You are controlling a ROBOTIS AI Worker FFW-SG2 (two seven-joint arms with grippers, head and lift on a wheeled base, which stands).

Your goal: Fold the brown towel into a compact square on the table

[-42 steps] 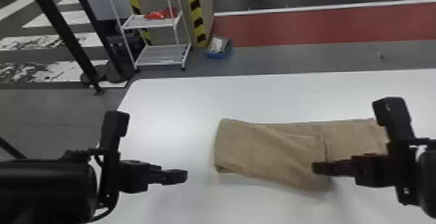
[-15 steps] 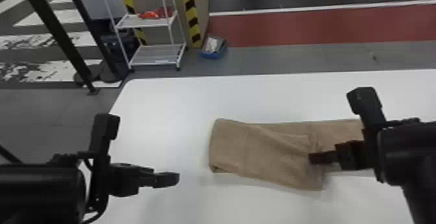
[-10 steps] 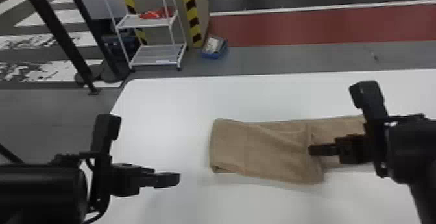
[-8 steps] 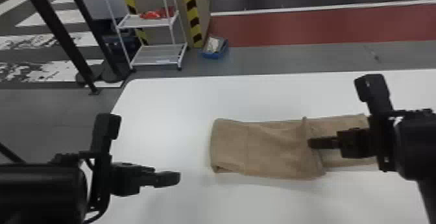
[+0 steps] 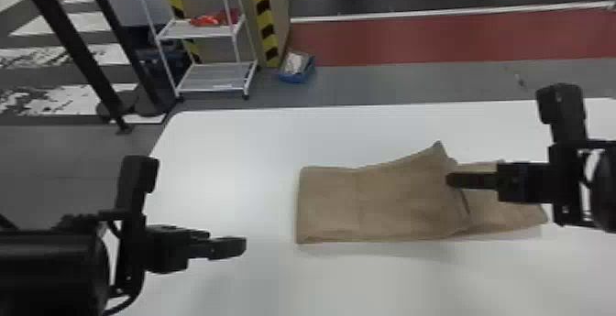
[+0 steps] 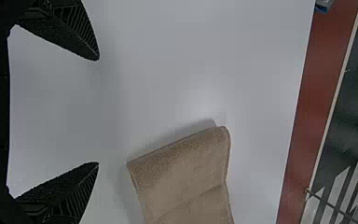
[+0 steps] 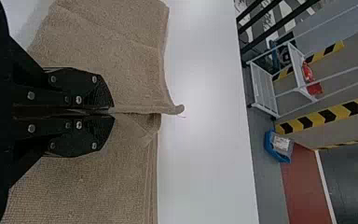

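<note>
Brown, nubby cloth is pinched between the closed black fingers of the right gripper [image 7: 113,112]; the tips meet on an edge of the upper layer of the brown towel [image 5: 385,205], with hardly any gap between them. Just beyond the tips, on the side away from the robot, a corner of that layer [image 5: 438,149] pokes up in a small peak. Under the gripper and out to the robot's right, the lower layer [image 5: 499,219] spreads flat, its far end slightly skewed. To the robot's left, the towel ends in a smooth rounded fold [image 6: 177,149].

The left gripper [image 6: 99,112] is wide apart and empty, near that folded end but not touching it.

Most of the towel lies on a white table [image 5: 238,145]. Beyond the table are a white wire-framed shelf cart [image 5: 213,31], a blue bin [image 5: 297,68] and a red floor strip [image 5: 449,38].

The towel looks light, soft and limp, not fragile; it should grip well but sag or ruck if taken at one point only. The best holds are probably the corners of the upper layer, or the thick fold at the left end. The raised corner likely needs laying flat before another fold towards a square.
</note>
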